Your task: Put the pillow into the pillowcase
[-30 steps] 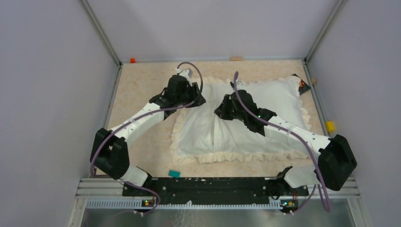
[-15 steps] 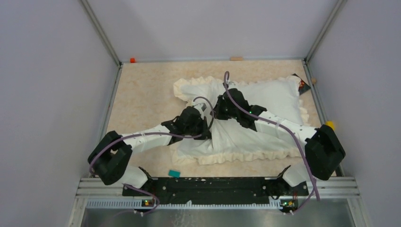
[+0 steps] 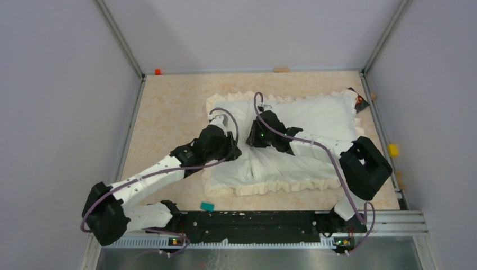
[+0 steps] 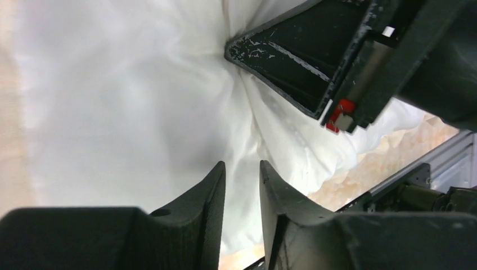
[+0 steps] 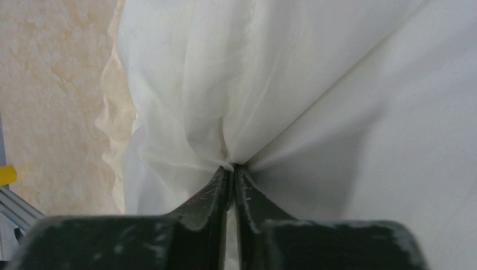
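Your right gripper is clamped on a gathered fold of the thin cream-white fabric pillowcase with the frilled border. The cloth fans out from its fingertips in tight creases, so I judge you are holding the flap of the opening taut. Your left gripper sits just to the left of it over the same cloth. Its jaws stand a little apart with nothing clearly caught between them, as it has just let go and is drawing back to the left.

The plump white quilted pillow doesn't show apart from the cover, and no yellow band is visible. The swelling beyond and to the right of your right hand suggests it is already inside.

A second ago your left gripper was over the cover's far-left corner; it has since moved toward the near edge. That corner's frill now lies uncovered. Your right gripper has edged slightly leftward, its elbow drawn in.
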### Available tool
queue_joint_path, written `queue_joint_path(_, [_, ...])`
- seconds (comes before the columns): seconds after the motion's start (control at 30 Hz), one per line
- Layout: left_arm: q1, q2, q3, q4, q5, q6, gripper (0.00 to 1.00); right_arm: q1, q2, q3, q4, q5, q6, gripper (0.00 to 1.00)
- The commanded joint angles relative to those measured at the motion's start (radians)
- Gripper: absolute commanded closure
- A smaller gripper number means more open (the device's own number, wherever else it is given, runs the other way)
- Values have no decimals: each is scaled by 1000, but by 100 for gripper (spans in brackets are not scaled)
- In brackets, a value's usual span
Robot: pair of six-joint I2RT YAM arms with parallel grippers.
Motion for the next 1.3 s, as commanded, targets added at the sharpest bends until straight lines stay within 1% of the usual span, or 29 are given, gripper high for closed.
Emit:
queue_joint_path(0.0, [3,-148,41,-130,-142,57,59,18,-25,67,-18,-15,-20,72])
queue_joint_path(0.03, [4,-175,42,-133,-157,67,55,18,-37,79,-35,-11,-25,62])
queue_joint_path(0.07, [4,-198,43,-137,-175,77,51,17,-50,95,-55,-5,-32,58])
queue_joint_path(0.23, [6,-262,83,-164,-215,130,37,24,-128,160,-129,12,-61,53])
queue_joint_path(0.33, [9,-260,121,-185,-228,153,33,23,-164,207,-176,75,-103,48])
queue_joint_path(0.4, [16,-256,134,-183,-224,157,29,7,-147,251,-210,111,-144,44])
queue_joint_path(0.5, [27,-248,157,-180,-198,161,24,-28,-87,330,-259,106,-182,41])
queue_joint_path(0.57, [27,-243,171,-184,-191,167,18,-37,-62,355,-270,114,-204,40])
queue_joint_path(0.63, [28,-244,189,-186,-187,179,9,-46,-52,379,-285,106,-213,37])
queue_joint_path(0.7, [29,-245,211,-192,-188,191,1,-46,-64,390,-290,108,-223,29])
queue_joint_path(0.83, [31,-230,268,-218,-201,214,1,-46,-129,394,-305,119,-232,22])
queue_joint_path(0.87, [32,-223,284,-225,-203,218,1,-46,-146,393,-309,119,-231,18])
queue_joint_path(0.93, [32,-205,317,-249,-206,225,1,-46,-184,387,-316,119,-226,15])
queue_joint_path(1.27, [32,-196,378,-260,-239,237,1,-46,-390,301,-351,165,-210,12])
